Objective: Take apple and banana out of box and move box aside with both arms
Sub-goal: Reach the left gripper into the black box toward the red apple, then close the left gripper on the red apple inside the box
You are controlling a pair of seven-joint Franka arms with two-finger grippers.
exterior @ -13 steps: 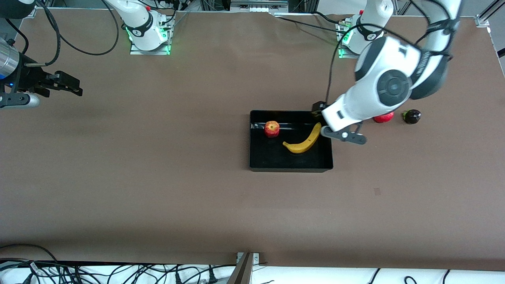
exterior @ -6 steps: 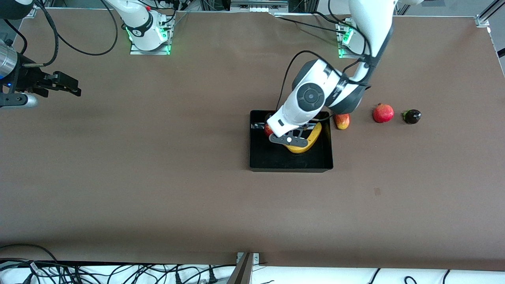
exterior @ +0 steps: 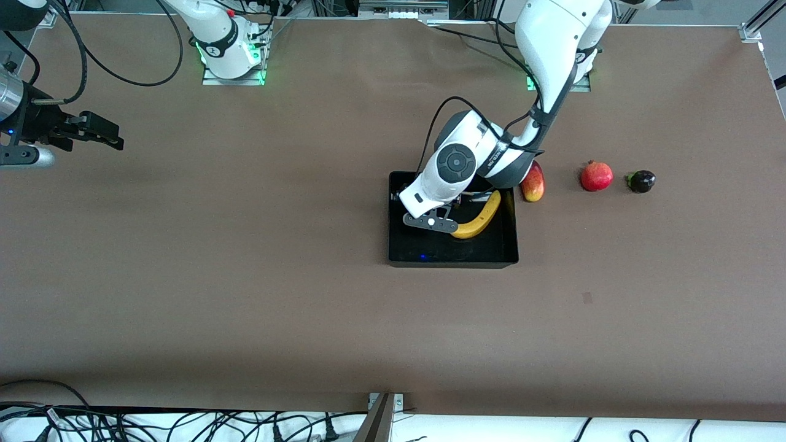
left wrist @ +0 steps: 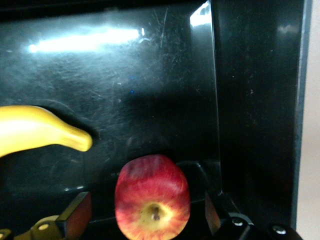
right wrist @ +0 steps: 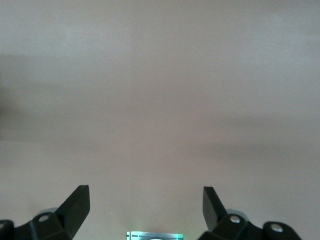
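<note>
The shiny black plastic tray with low walls (exterior: 452,252) is sitting near the middle of the brown table (exterior: 245,276). Its longer sides are running along the table's long edges. The curved yellow banana (exterior: 479,218) is lying inside the tray, slanting from the tray's middle up to the corner near the left arm's end and the robots' edge. The small round red apple with yellow patches (left wrist: 152,196) is lying in the tray too, near the wall at the right arm's end. The left gripper (left wrist: 145,217) is reaching down into the tray, its jaws spread wide on both sides of the apple, not pinching it. The right gripper (right wrist: 146,205) is waiting over bare table near the right arm's end, its jaws spread wide around nothing.
</note>
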